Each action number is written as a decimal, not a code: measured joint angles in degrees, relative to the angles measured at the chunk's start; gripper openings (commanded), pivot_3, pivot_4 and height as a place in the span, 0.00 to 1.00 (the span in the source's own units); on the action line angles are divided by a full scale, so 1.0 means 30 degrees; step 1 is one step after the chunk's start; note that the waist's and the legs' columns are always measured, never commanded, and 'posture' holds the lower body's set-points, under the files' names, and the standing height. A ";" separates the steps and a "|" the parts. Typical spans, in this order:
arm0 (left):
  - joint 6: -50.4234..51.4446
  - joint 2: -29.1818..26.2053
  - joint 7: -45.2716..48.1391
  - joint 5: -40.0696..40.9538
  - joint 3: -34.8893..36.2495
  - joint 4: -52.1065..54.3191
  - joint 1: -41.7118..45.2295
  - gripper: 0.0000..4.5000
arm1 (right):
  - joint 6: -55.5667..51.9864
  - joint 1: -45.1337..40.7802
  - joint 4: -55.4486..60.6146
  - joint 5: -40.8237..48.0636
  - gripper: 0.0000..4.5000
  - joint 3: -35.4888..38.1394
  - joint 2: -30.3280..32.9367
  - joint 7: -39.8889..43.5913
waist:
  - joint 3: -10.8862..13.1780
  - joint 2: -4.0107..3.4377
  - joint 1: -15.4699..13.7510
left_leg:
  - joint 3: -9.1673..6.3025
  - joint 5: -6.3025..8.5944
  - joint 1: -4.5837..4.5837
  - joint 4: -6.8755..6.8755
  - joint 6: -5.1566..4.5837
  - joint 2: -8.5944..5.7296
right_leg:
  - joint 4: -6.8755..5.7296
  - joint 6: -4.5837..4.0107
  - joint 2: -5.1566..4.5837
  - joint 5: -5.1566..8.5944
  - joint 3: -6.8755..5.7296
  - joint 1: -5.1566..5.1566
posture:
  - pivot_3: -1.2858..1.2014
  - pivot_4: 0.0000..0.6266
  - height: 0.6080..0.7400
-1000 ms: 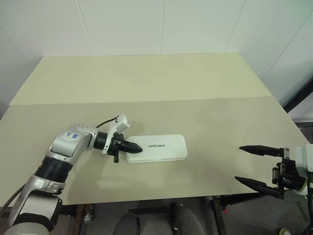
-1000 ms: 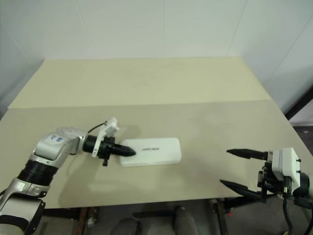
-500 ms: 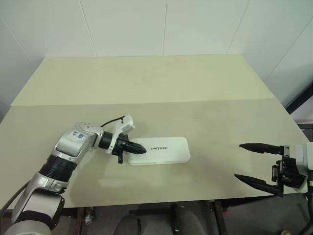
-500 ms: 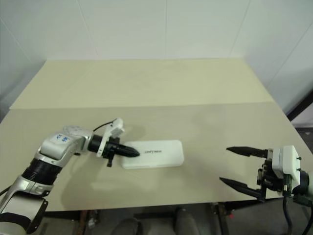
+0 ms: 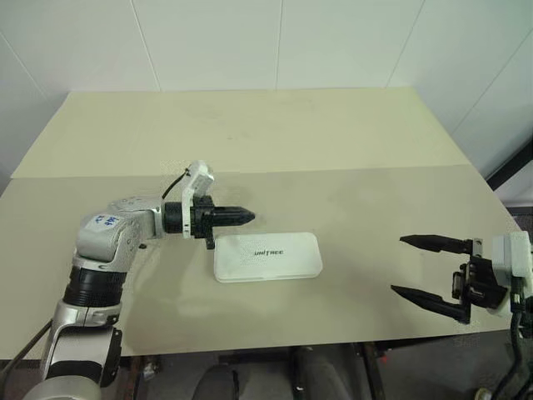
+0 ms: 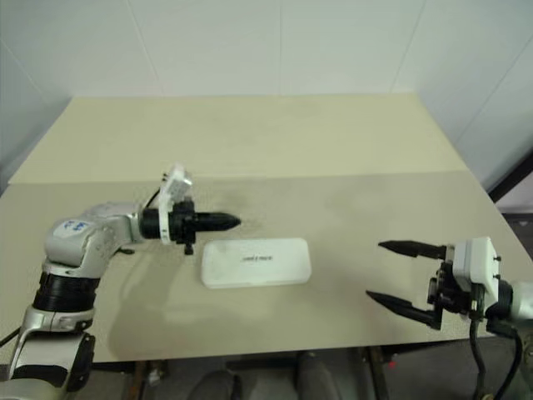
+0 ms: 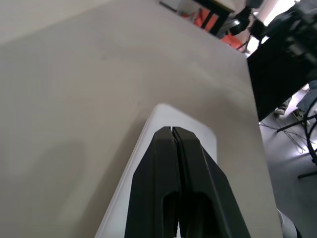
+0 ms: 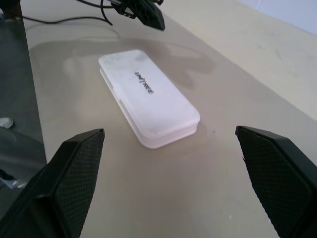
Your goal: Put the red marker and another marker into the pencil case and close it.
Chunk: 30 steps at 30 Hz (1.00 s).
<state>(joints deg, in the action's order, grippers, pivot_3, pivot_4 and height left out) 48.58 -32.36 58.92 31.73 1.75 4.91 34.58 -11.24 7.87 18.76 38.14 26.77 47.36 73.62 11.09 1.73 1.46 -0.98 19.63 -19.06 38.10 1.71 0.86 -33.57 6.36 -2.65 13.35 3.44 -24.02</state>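
While its lid lies flat and closed, the pencil case rests on the near half of the counter, long side running left to right, dark lettering facing up near the middle of the lid.

Item: pencil case. White, rectangular, rounded corners; a seam between lid and base shows along its side in the right wrist view. Nothing rests on top of it.

Item: left end effector. Both black fingers pressed together into a single point, clenched on nothing. It hangs above the counter just behind the case's left end, pointing toward the robot's right, roughly level. No contact with the case shows in the head views. In the left wrist view the joined fingers lie over the white lid, their tips near the case's far rounded corner.

Item: right end effector. Fingers spread wide apart, released, holding nothing. It sits at the right near edge of the counter, well apart from the case, pointing left toward it. In the right wrist view the case lies between the two spread fingers and farther off.

Item: counter. Pale beige, two slabs meeting at a seam behind the case.
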 measured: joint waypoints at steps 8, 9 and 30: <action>-0.8048 -0.0553 0.4823 -0.0573 -0.0225 -0.1445 -0.1514 0.59 | -0.0049 -0.1491 -0.1124 -0.0156 1.00 -0.1296 0.0661 0.0783 | 0.0004 0.0004 0.0014 | 0.0044 0.0002 -0.0048 0.0044 0.0002 -0.0004 | -0.0023 -0.0076 0.0002 0.0042 0.0016 -0.0161 | 0.52 0.24 1.00; -0.8766 -0.0558 0.5147 -0.0581 -0.0086 -0.2080 -0.1327 0.67 | -0.0043 -0.1635 -0.1242 -0.0157 1.00 -0.1294 0.0779 0.0839 | 0.0005 0.0005 -0.0016 | 0.0040 -0.0003 -0.0054 0.0043 -0.0005 -0.0005 | -0.0019 -0.0088 0.0002 0.0048 0.0014 -0.0160 | 0.52 0.24 1.00; -1.8023 -0.5103 0.9050 0.0176 -0.5459 -1.0426 0.1484 0.99 | 0.0212 -0.2930 -0.1732 -0.0580 1.00 -0.1471 0.0869 0.0619 | 0.0012 0.0002 0.0012 | 0.0041 0.0025 -0.0060 0.0026 -0.0058 0.0007 | -0.0039 -0.0003 0.0005 0.0002 0.0003 -0.0178 | 0.52 0.24 1.00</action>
<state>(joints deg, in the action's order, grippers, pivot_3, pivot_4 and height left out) -5.49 -47.66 86.07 32.25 -14.62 -26.36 39.03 -10.60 -0.92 13.57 36.40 22.35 49.97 75.47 11.12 1.74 1.49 -0.86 19.70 -19.24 38.18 1.54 0.88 -33.69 6.36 -2.63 13.35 3.45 -24.55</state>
